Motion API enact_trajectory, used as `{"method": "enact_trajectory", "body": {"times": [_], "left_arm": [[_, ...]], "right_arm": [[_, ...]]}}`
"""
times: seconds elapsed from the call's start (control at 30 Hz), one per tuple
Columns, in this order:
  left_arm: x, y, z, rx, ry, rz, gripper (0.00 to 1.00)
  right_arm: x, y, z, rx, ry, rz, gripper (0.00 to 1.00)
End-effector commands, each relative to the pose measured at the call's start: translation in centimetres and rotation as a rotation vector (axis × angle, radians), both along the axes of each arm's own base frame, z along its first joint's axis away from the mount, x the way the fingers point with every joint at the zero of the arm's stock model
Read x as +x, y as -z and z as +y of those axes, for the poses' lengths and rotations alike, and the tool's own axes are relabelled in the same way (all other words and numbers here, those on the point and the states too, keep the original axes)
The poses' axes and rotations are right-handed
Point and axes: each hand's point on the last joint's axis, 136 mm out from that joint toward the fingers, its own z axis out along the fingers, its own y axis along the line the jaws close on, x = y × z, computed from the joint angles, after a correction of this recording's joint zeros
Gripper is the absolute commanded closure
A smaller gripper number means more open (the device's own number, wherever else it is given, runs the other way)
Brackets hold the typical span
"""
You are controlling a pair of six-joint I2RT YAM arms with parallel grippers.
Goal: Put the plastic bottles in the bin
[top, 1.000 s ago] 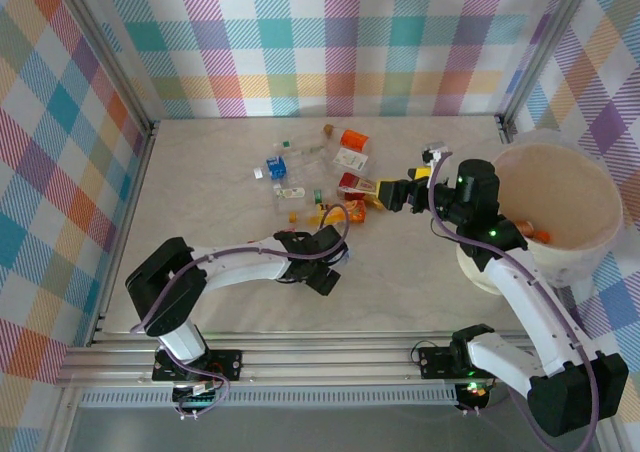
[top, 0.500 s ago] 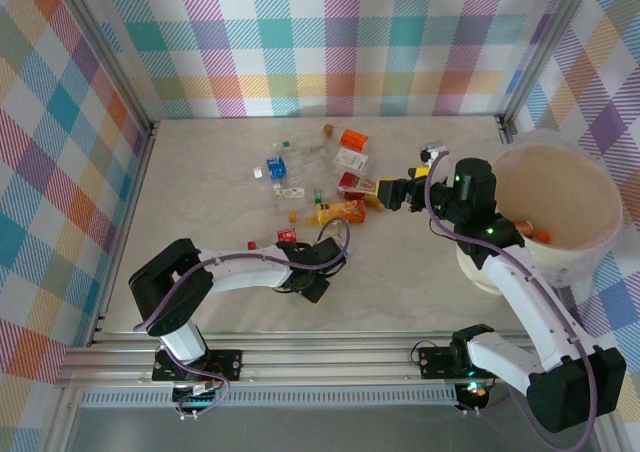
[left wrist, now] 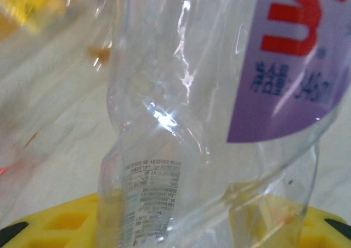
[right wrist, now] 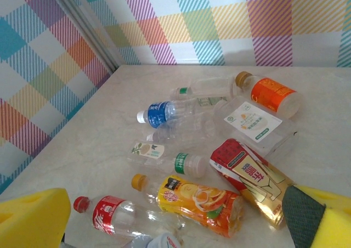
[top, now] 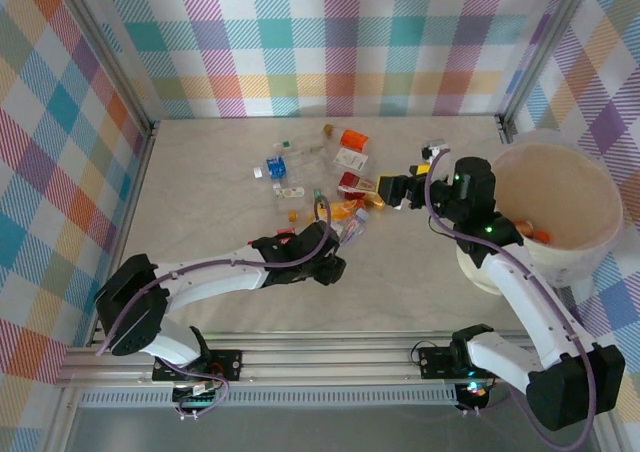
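Biggest risk: the bin (top: 560,182) sat well off to the right of your left gripper (top: 345,234), with the right arm (top: 520,282) between them. A straight carry could have clipped it. Your left jaws were clamped on a crushed clear purple-label bottle (left wrist: 208,122). Its wall was thin and slick, so it could have squirted out. Your right gripper (top: 392,193) hung spread and empty, with the bottle pile (right wrist: 192,163) just ahead. The bin held what looked like one orange-capped bottle (top: 540,235).
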Motion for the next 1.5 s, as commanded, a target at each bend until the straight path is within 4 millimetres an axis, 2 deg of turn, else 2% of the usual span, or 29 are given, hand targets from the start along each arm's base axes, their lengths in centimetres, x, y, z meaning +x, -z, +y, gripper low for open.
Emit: {"method": "enact_trajectory", "body": {"times": [0.0, 0.13, 0.27, 0.4, 0.53, 0.67, 0.8, 0.97, 1.07, 1.33, 1.4, 1.47], "left_arm": [[2.3, -5.5, -3.5, -0.313, -0.005, -0.03, 0.49], [3.1, -9.3, -5.2, -0.531, 0.042, -0.019, 0.49], [3.6, -12.4, -5.8, -0.688, 0.078, -0.028, 0.49], [4.2, -14.7, -5.8, -0.8, 0.079, -0.066, 0.49], [4.0, -16.1, -6.8, -0.868, 0.129, -0.071, 0.49], [3.5, -16.4, -7.7, -0.902, 0.187, -0.041, 0.49], [3.2, -17.0, -8.1, -0.937, 0.209, -0.034, 0.49], [2.9, -17.7, -8.0, -0.953, 0.229, -0.043, 0.49], [2.8, -17.7, -8.0, -0.954, 0.236, -0.04, 0.48], [3.3, -17.4, -8.0, -0.943, 0.212, -0.041, 0.46], [3.5, -17.2, -8.0, -0.931, 0.201, -0.031, 0.41], [3.9, -16.6, -7.9, -0.909, 0.171, -0.02, 0.24]], "right_arm": [[-0.7, -1.1, 2.1, 0.074, -0.113, 0.058, 0.0], [-1.5, -1.5, 4.1, 0.148, -0.237, 0.143, 0.0], [-1.8, -1.7, 5.0, 0.197, -0.293, 0.198, 0.0], [-1.6, -1.3, 5.4, 0.209, -0.308, 0.214, 0.0], [-0.8, -0.4, 5.9, 0.208, -0.325, 0.244, 0.0], [-0.7, -0.9, 7.0, 0.264, -0.397, 0.286, 0.0], [-0.2, -1.2, 7.1, 0.327, -0.377, 0.262, 0.0], [-0.3, -2.1, 6.7, 0.381, -0.353, 0.21, 0.23], [-0.5, -2.7, 6.5, 0.383, -0.355, 0.166, 0.33], [-0.9, -3.1, 6.1, 0.352, -0.337, 0.135, 0.52], [-0.7, -3.0, 5.7, 0.34, -0.307, 0.134, 0.54], [-0.5, -3.1, 5.4, 0.325, -0.276, 0.132, 0.56]]}}
